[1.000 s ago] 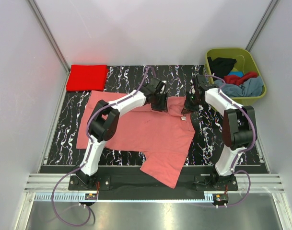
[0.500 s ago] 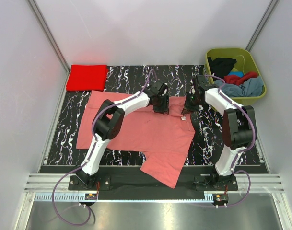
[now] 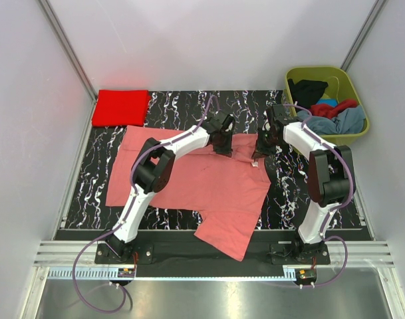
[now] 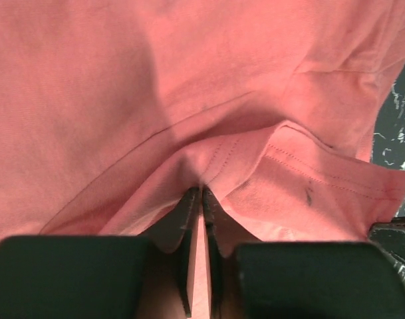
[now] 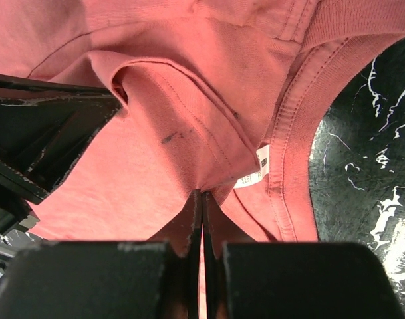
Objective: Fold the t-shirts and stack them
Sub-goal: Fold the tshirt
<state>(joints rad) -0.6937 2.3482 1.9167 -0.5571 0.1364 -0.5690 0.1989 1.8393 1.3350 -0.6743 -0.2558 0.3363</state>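
- Top view: the salmon pink t-shirt lies spread across the middle of the worktop, one part hanging over the near edge. A bright red t-shirt sits folded at the far left corner, and more t-shirts fill the olive-green tub off the far right corner. The left fingers and right fingers meet the pink shirt in from its far edge, both to the left of its neck opening.
- Left wrist view: the left fingers are pressed almost together, pinching a raised ridge of pink cloth between their tips.
- Right wrist view: the right fingers are likewise nearly closed on a fold of pink cloth just beside the collar and its white label.
- The step appears to be gripping the collar end for a fold. It is likely to go best if both arms rise evenly, keep the cloth taut between them and travel together towards the near edge, so the crease runs straight.
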